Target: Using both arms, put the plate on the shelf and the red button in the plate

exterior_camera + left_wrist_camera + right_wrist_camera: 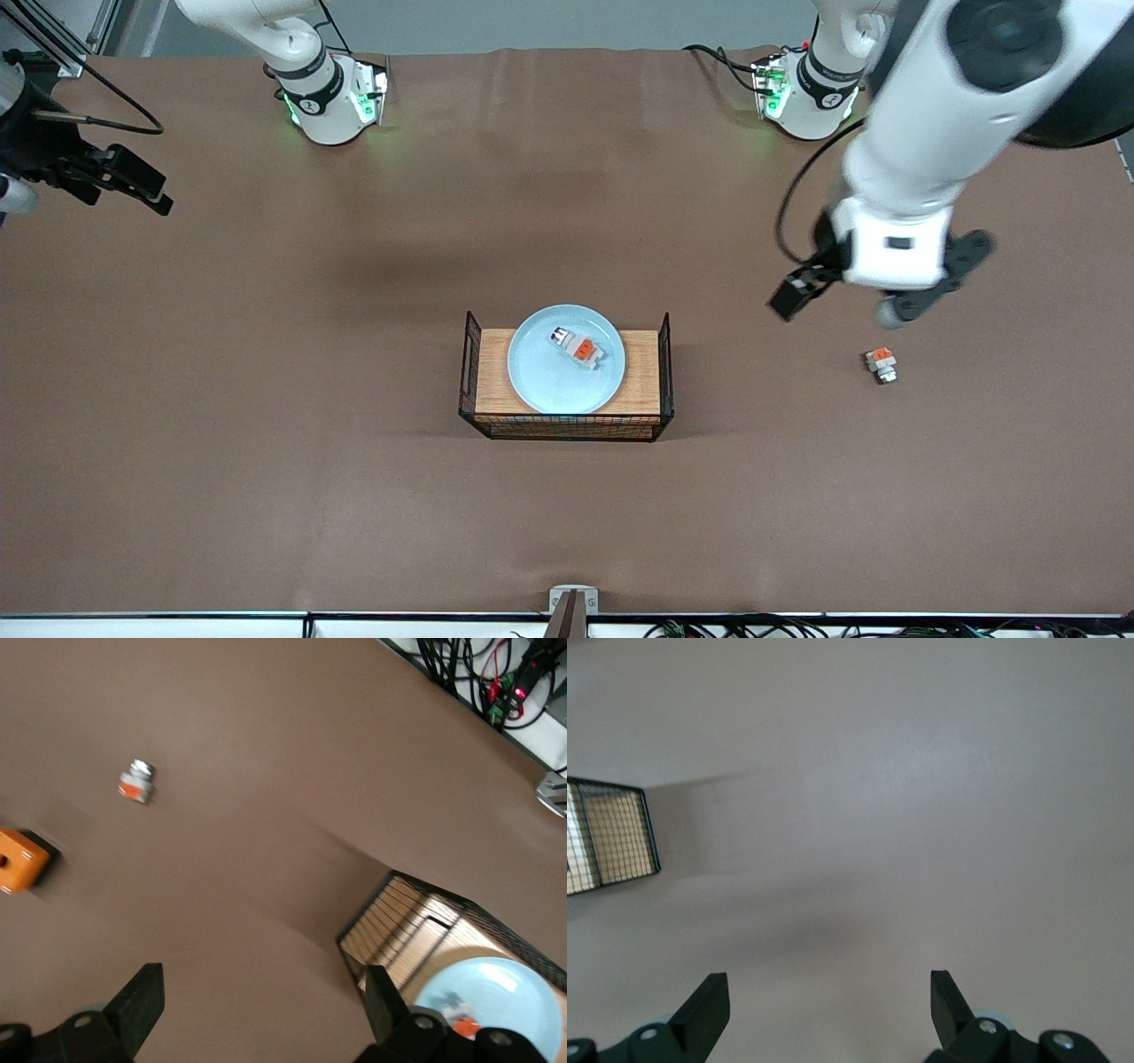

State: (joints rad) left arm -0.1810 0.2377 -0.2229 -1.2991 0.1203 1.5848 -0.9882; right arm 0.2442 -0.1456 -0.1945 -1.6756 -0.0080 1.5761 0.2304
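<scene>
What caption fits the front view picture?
Red button lies on the plate on the wire-sided wooden stand; both open grippers, left and right, hang over the table, empty.

High front camera; wrist cameras downward.

Brown table (pixel 266 399), wire-sided wooden tray (pixel 567 424) (mid-table), stubby white-and-orange part (pixel 881 364), orange box (pixel 19 860)

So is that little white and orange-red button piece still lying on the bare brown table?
Yes, one small white and orange-red button is; another lies on the round pale-blue plate, which sits on the wooden tray.
</scene>
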